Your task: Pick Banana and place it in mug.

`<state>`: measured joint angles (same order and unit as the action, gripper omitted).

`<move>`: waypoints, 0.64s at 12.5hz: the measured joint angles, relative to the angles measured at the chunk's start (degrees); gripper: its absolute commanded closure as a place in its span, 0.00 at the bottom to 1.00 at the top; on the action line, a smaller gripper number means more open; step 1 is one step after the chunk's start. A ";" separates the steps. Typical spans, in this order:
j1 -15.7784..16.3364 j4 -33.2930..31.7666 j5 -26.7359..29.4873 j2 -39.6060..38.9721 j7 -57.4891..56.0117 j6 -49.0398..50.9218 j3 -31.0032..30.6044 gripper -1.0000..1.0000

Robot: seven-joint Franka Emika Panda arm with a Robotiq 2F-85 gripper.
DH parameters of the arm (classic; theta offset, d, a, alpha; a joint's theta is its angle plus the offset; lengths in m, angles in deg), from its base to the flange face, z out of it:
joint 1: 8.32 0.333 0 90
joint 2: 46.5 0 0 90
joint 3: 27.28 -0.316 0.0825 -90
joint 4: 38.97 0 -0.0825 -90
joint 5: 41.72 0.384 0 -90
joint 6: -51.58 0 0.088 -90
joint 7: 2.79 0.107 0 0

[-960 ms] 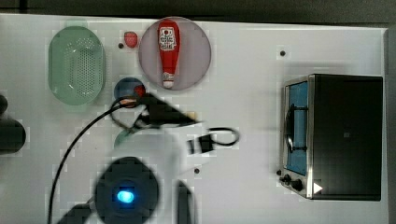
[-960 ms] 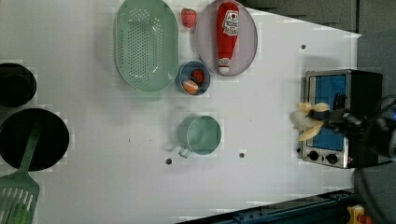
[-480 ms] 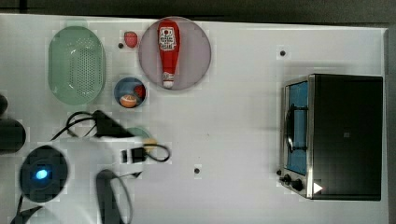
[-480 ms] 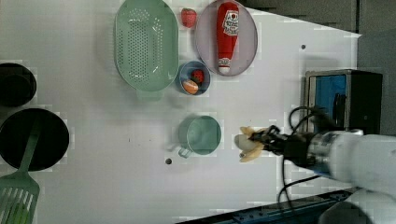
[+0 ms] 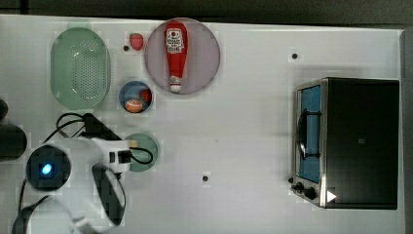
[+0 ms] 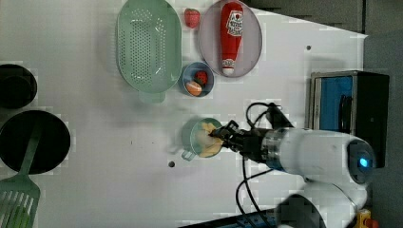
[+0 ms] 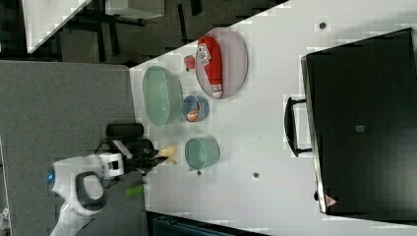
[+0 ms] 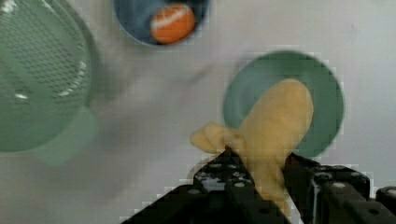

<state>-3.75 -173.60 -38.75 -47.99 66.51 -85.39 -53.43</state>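
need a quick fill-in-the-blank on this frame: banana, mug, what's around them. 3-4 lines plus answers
1. The gripper is shut on the ____.
2. The banana hangs over the green ____.
3. The ketchup bottle lies on a round ____.
4. The cup beside the colander is ____ in colour.

Missing words: banana; mug; plate; blue

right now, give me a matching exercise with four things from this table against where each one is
Things:
1. banana
2. ketchup bottle
3. orange slice
4. strawberry

Places:
A. in the blue cup
B. on the bare table beside the colander
C. held in the tool over the green mug
D. lying on the round plate

Pairs: 1-C, 2-D, 3-A, 4-B
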 measured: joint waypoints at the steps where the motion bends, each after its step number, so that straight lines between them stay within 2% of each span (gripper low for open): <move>1: -0.01 0.11 -0.61 -2.47 0.49 -0.14 0.62 0.68; 4: -0.85 -0.67 -1.97 -7.58 0.92 -2.94 3.11 0.36; 7: -0.83 -1.68 -1.04 -8.07 0.92 -3.25 4.01 0.01; 8: -0.64 -1.57 -1.83 -8.07 0.92 -3.78 3.87 0.00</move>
<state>-4.39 -175.16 -40.59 -56.05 67.44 -89.17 -49.56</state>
